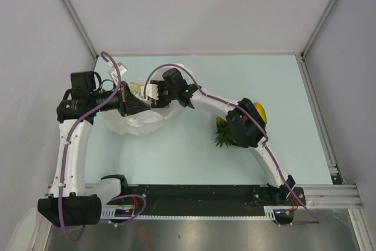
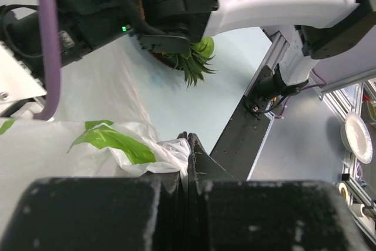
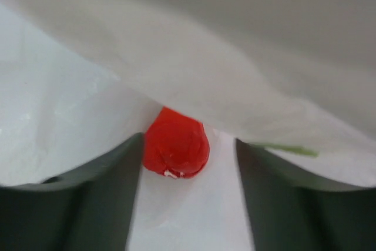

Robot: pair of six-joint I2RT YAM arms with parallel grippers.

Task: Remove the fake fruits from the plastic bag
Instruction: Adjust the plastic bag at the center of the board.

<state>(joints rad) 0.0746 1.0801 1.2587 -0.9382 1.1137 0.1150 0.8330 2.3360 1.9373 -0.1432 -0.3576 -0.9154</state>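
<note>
The plastic bag (image 1: 140, 124) lies crumpled, white with green print, at the left of the table. My left gripper (image 1: 136, 109) is shut on a fold of the bag (image 2: 170, 151), its jaws pressed together on the film. My right gripper (image 1: 150, 94) reaches into the bag's mouth and is open. Inside, a small red fruit (image 3: 176, 145) lies on the bag's film between its fingers (image 3: 88, 204), close by the left one, partly under a sagging fold. The pineapple (image 1: 223, 137) and the yellow-orange mango (image 1: 260, 110) lie in a bowl on the table beside the right arm. The pineapple's green crown shows in the left wrist view (image 2: 191, 66).
The right arm's forearm (image 1: 217, 103) spans from the bag to the pineapple. A black rail (image 1: 194, 195) runs along the table's near edge. White walls enclose the table at the back and sides.
</note>
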